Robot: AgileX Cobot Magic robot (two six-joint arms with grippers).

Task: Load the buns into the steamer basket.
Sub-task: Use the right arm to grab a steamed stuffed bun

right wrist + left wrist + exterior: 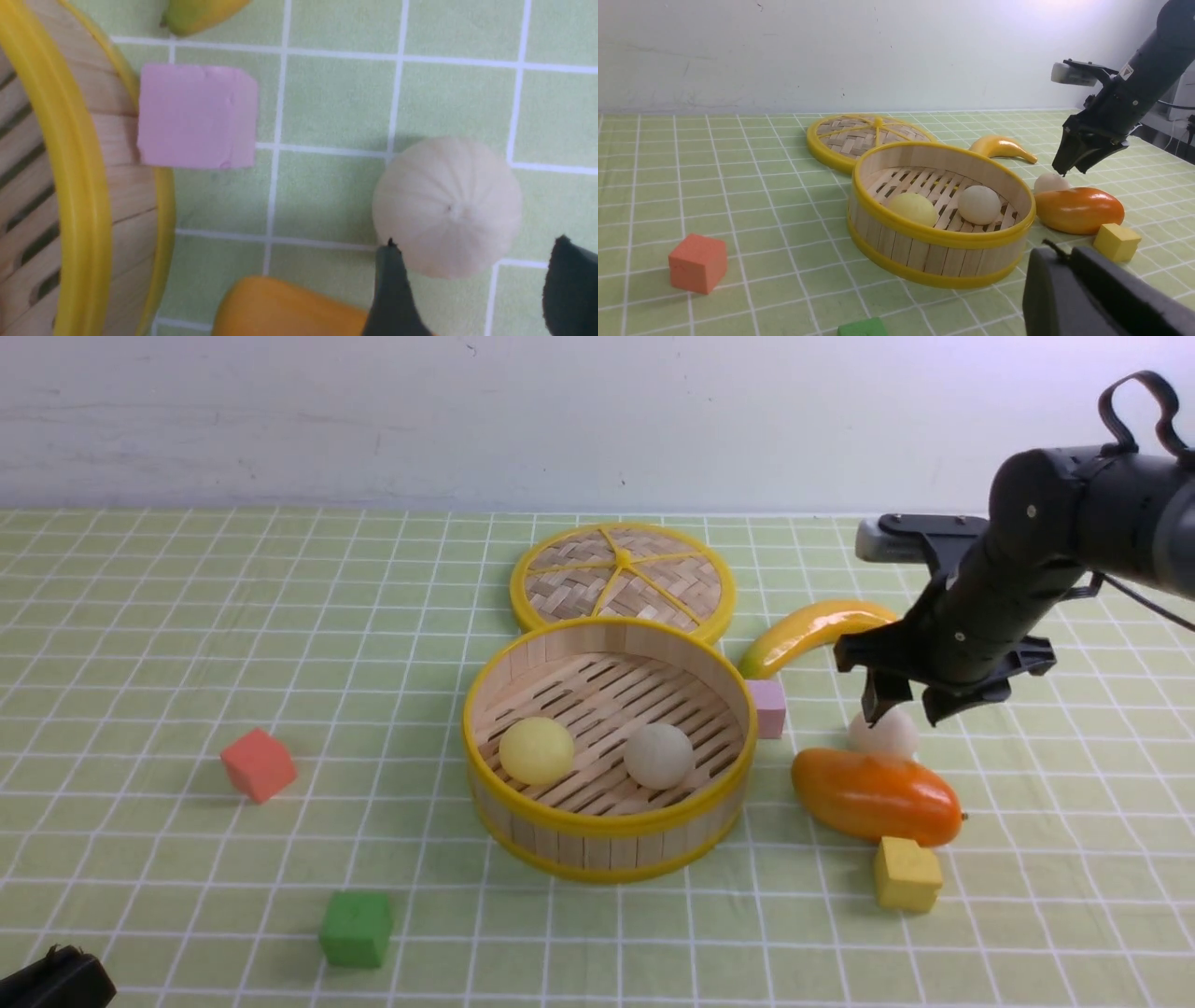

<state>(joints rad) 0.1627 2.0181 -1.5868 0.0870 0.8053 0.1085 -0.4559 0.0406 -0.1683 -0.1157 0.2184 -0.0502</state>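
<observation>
The steamer basket point(607, 821) stands at the table's middle. Inside it lie the smooth pale yellow bun point(536, 750) and one off-white bun point(658, 756). The other pleated off-white bun point(883, 735) lies on the cloth right of the basket, just behind the orange mango point(876, 796). My right gripper point(904, 711) hangs open just above this bun, fingers apart and empty; the right wrist view shows the bun point(447, 206) just beyond the fingertips point(390, 261). My left gripper point(1064, 254) is shut and empty, raised at the near left.
The flat woven lid point(623, 579) lies behind the basket. A banana point(812, 630) and a pink cube point(768, 707) lie right of the basket. A yellow cube point(906, 874) sits before the mango. A red cube point(259, 763) and a green cube point(356, 928) lie at the left.
</observation>
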